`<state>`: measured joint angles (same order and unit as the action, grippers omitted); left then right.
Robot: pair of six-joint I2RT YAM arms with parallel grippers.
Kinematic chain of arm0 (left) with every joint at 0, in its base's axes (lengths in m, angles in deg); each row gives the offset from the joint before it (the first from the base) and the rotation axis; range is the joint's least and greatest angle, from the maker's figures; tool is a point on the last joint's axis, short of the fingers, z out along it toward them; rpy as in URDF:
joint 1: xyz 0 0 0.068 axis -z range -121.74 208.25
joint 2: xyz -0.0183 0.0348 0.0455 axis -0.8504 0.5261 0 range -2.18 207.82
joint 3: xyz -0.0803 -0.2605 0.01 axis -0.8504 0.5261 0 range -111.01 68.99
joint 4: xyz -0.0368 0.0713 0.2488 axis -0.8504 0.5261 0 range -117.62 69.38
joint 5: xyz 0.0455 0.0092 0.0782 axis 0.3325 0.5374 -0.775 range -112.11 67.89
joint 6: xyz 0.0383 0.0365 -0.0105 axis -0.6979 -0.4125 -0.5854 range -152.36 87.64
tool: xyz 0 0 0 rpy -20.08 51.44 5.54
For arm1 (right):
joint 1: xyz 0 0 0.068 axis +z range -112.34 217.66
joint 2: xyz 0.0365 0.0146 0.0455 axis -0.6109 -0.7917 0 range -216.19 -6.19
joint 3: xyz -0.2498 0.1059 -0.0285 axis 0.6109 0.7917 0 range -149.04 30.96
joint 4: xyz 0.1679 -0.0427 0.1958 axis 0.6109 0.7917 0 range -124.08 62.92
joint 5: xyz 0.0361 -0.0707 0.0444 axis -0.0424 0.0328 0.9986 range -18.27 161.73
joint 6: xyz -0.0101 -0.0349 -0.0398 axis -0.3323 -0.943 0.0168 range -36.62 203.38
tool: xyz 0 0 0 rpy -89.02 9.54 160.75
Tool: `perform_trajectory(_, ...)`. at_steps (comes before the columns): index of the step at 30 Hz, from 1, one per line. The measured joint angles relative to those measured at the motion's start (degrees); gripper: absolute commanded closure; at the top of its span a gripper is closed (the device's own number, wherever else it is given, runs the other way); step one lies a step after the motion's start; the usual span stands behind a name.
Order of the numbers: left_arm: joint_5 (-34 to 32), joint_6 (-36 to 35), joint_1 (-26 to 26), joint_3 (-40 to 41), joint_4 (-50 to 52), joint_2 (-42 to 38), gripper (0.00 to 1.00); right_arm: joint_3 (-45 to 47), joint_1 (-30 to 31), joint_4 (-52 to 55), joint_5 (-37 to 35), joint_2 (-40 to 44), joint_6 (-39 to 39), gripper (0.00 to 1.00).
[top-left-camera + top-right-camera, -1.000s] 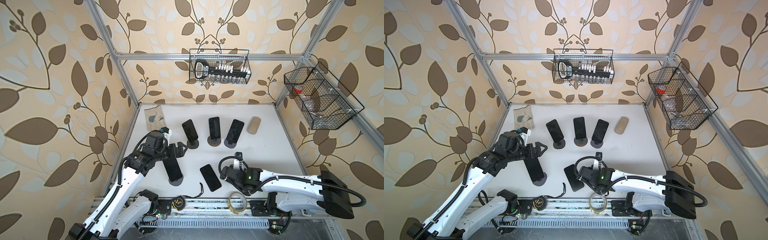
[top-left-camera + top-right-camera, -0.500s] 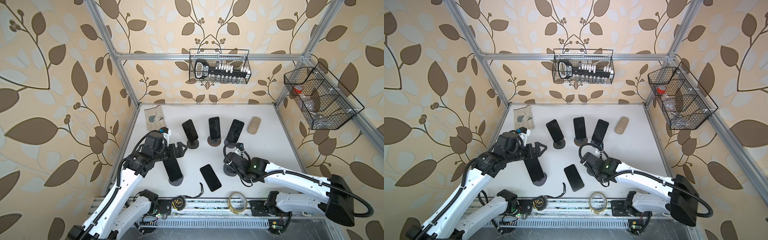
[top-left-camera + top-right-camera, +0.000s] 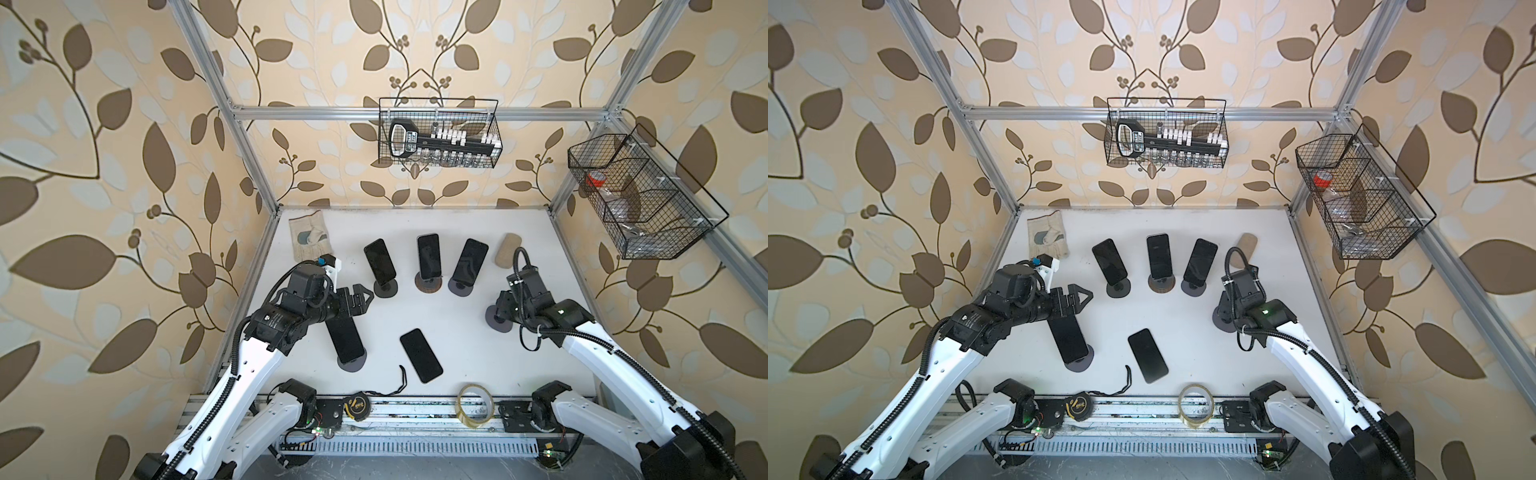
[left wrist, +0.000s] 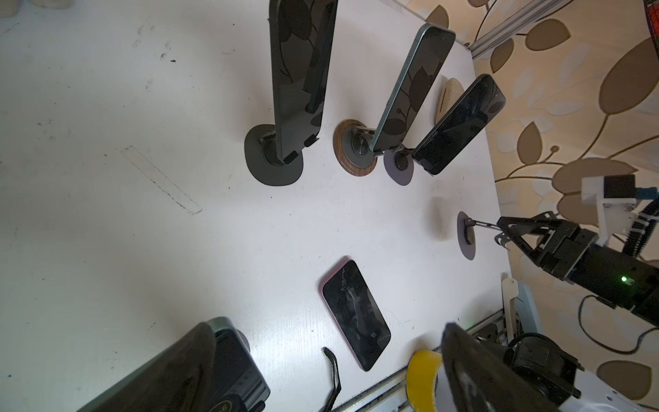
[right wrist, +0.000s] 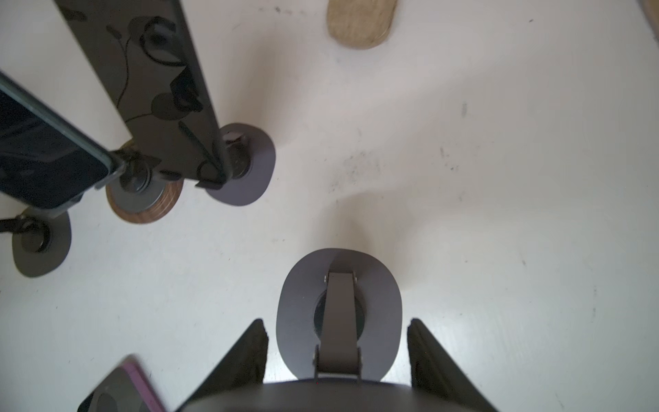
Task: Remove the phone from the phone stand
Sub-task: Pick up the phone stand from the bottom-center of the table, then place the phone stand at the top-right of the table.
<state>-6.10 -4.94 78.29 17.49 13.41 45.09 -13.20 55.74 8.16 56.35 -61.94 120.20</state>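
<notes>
Right gripper [image 4: 501,233] clamped on empty phone stand [image 3: 498,323] at 3 o'clock on table [image 3: 540,249], pink-edged phone [image 3: 420,355] flat at 6, left gripper [image 3: 360,297] spread wide at 9.

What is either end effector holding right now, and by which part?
The right end effector grips the empty grey metal phone stand by the side edges of its top plate. The left end effector is open, holding nothing.
</notes>
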Motion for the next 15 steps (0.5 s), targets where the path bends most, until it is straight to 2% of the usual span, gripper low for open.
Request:
perform_trajectory(8, 0.0, -0.2, 0.0, -0.5, 0.8, -0.1, 0.01, 0.0, -13.1, -3.0, 5.4, -1.0, -4.6, 0.40)
perform_trajectory(15, 0.2, -0.4, 0.0, -0.5, 0.7, -0.1, 0.01, -1.5, -15.9, -7.9, 5.9, -5.0, -5.4, 0.40)
